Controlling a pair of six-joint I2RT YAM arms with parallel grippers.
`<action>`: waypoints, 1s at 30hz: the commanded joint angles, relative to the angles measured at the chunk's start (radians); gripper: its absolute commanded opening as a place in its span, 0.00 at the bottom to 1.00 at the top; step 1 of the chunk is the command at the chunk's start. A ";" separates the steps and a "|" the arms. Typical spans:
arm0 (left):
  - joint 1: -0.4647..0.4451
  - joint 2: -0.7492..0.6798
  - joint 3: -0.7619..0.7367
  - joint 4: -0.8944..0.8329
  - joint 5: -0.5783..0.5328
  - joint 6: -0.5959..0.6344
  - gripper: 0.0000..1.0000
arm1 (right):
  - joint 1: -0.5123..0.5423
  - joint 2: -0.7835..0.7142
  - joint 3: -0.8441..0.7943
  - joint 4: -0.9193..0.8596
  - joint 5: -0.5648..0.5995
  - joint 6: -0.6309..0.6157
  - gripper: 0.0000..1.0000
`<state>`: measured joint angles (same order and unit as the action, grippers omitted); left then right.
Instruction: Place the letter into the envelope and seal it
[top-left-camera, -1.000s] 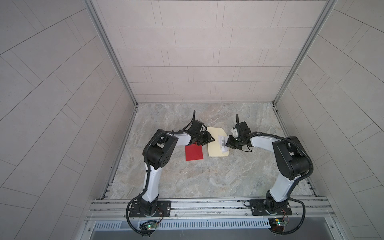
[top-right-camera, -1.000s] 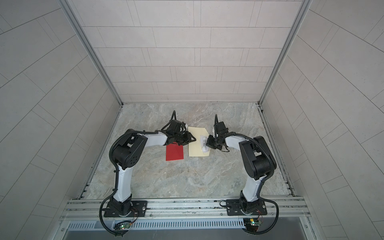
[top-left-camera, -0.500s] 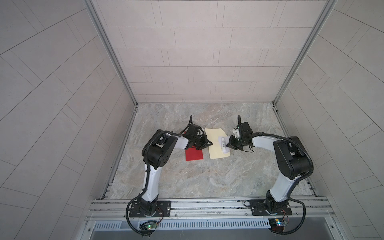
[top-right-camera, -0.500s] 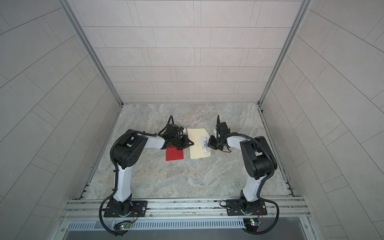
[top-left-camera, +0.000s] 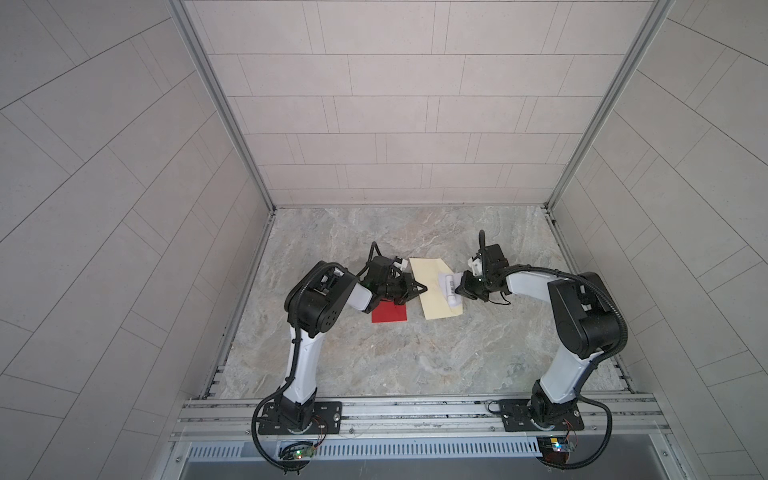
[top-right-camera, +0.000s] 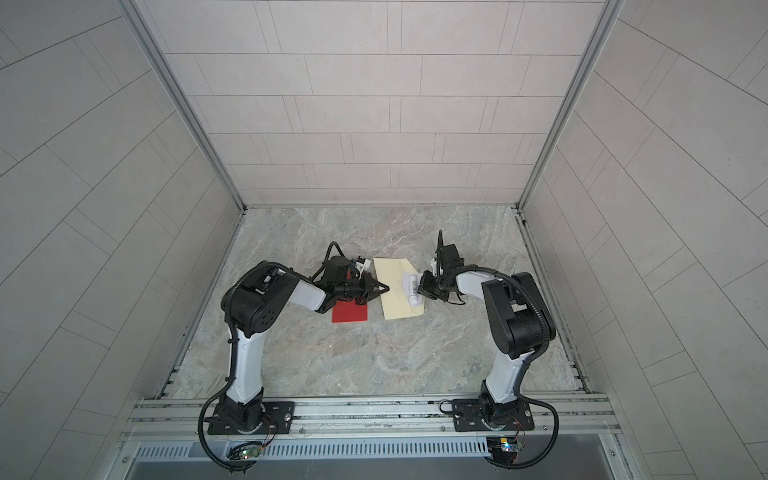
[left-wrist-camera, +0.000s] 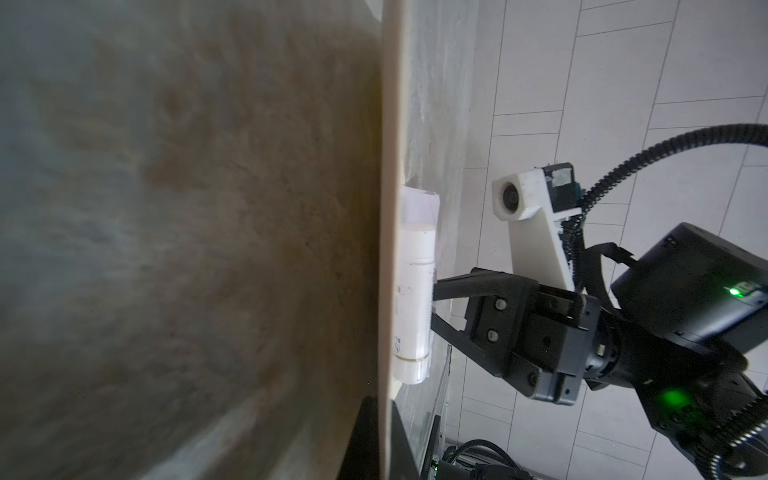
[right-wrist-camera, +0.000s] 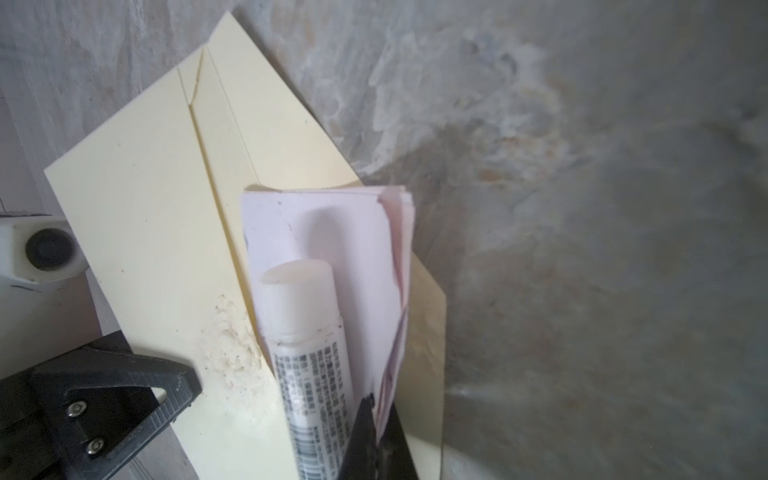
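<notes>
**Entry: letter, envelope and grippers**

1. Right gripper (right-wrist-camera: 370, 411): the jaws are sitting clenched into one dark wedge. The edge of the folded letter (right-wrist-camera: 332, 232) is appearing to run down between the fingertips. A pinch on the paper is the likely reading, not a certain one.
2. Glue stick (right-wrist-camera: 309, 345): this white tube is lying on top of the letter and touching the right fingertips. Its long axis is running along the envelope's length.
3. Letter: it is resting on the upper face of the envelope (top-left-camera: 436, 309), on the half nearer the right arm. No view is showing it inside.
4. Envelope: it is being held up off the table (top-left-camera: 395, 365), its long axis running from the front toward the back wall, slightly skewed. A lengthwise crease is dividing it, and the letter is lying on the right-arm side, over what looks like the open flap (right-wrist-camera: 286, 141).
5. Left gripper (top-left-camera: 423, 287): the jaws are clamping the opposite long edge. In the left wrist view the cream edge is passing between two dark fingers.
6. Red card (top-left-camera: 389, 312): it is lying near the envelope, under the left wrist and not touching the envelope.

**Governing relation (judgement):** from the right jaws the pocket is lying across the envelope's short axis, toward the left gripper. The right arm is nearer the letter, so it is probably pushing the letter across the crease while the left is anchoring the envelope
</notes>
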<state>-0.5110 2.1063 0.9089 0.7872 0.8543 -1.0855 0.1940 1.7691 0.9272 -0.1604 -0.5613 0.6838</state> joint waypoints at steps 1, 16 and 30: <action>-0.004 -0.004 -0.014 0.114 0.058 -0.015 0.00 | -0.005 -0.024 -0.012 0.008 -0.012 -0.006 0.00; -0.014 0.014 0.006 0.072 0.084 0.040 0.00 | 0.002 -0.059 -0.016 0.079 -0.196 -0.036 0.00; -0.020 0.051 0.081 -0.254 -0.017 0.186 0.00 | 0.024 -0.040 0.071 -0.134 0.089 -0.095 0.41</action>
<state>-0.5228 2.1300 0.9611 0.6750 0.8936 -0.9817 0.2180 1.7428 0.9840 -0.2295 -0.6041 0.5945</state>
